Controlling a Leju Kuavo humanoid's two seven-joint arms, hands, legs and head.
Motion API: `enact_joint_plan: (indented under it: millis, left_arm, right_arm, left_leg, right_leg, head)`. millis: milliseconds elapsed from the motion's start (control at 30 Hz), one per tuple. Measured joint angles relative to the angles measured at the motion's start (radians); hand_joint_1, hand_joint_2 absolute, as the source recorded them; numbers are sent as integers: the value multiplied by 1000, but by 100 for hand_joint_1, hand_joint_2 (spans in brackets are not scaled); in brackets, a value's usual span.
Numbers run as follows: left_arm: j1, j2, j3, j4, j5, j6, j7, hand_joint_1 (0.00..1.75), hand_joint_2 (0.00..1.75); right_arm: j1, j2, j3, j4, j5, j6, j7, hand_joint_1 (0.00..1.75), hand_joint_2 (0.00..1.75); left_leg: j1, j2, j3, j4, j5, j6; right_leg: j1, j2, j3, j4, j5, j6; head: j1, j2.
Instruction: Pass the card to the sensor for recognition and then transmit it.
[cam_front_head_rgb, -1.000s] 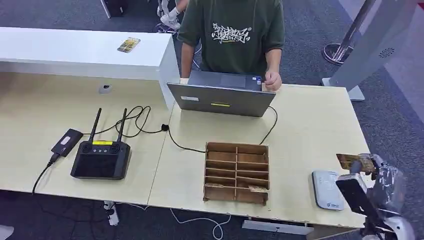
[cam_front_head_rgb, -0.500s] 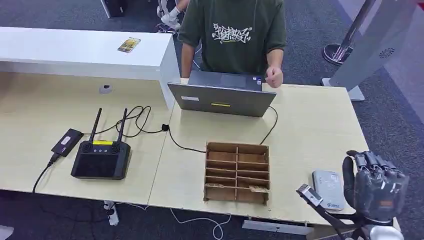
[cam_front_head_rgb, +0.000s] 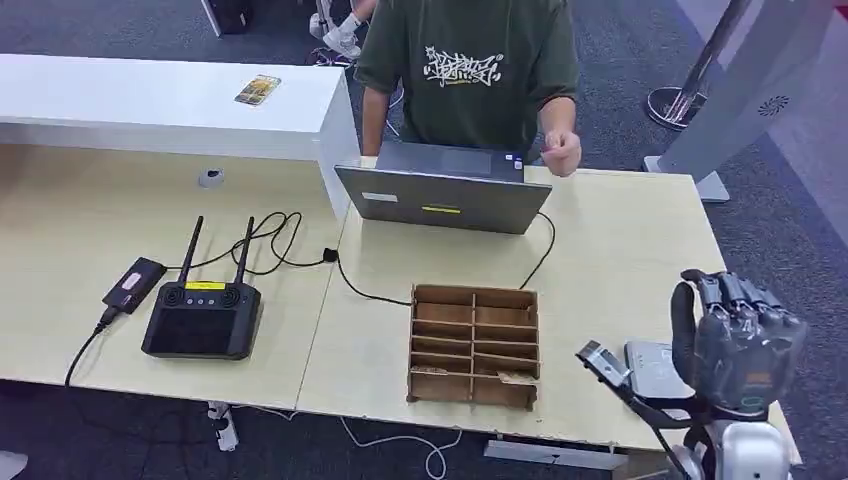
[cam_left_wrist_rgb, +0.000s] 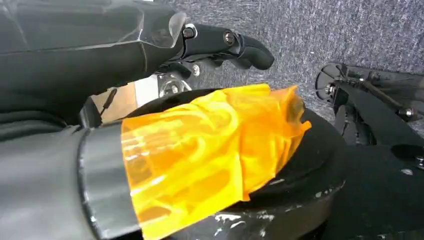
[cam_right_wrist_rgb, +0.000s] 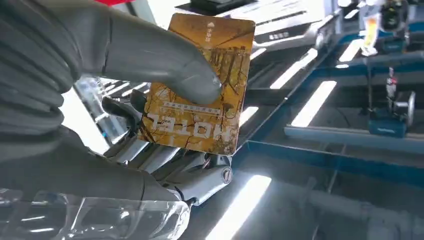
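wooden table (cam_front_head_rgb: 620, 250): laptop (cam_front_head_rgb: 445, 190), divider box (cam_front_head_rgb: 474, 345), controller (cam_front_head_rgb: 203, 315), sensor (cam_front_head_rgb: 655, 370).

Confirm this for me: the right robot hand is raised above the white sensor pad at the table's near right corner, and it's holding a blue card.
Not quite. The card is not blue: the right wrist view shows it golden brown, with printed lettering, pinched under the thumb of the right robot hand. The rest stands: in the head view that hand is raised above the white sensor pad at the table's near right corner.

I see a laptop (cam_front_head_rgb: 440, 195) on the table (cam_front_head_rgb: 620, 250), a person (cam_front_head_rgb: 465, 70) behind it, a brown box (cam_front_head_rgb: 473, 345), and a black controller (cam_front_head_rgb: 203, 318).
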Motion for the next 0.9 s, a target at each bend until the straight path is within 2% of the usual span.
enact_joint_plan:
  millis: [300,500,633,900]
  left_arm:
    - [-8,1,-55,0,-10,-8,24,0,0]
    - [-16,2,-81,-1,-22,-15,35,0,0]
    - [-21,3,-102,-1,-33,-18,44,0,0]
    - [-29,10,-140,-2,-60,-29,66,0,0]
  right_arm:
    - [-217,41,131,122,-59,0,-16,175,175]
    - [-386,74,226,283,-103,8,19,175,175]
    - [-502,95,279,403,-114,37,50,175,175]
    - [-685,147,331,617,-103,50,80,175,175]
  left_leg:
    - [0,1,1,0,1,-1]
    - [0,0,1,0,2,-2]
    - [0,0,0,0,2,-2]
    - [0,0,0,0,2,-2]
  right_leg:
    - [0,1,0,1,0,0]
    - [0,1,0,1,1,-1]
    - [0,1,0,1,1,-1]
    - [0,1,0,1,1,-1]
  head:
    - [0,0]
    - [0,0]
    - [0,0]
    - [0,0]
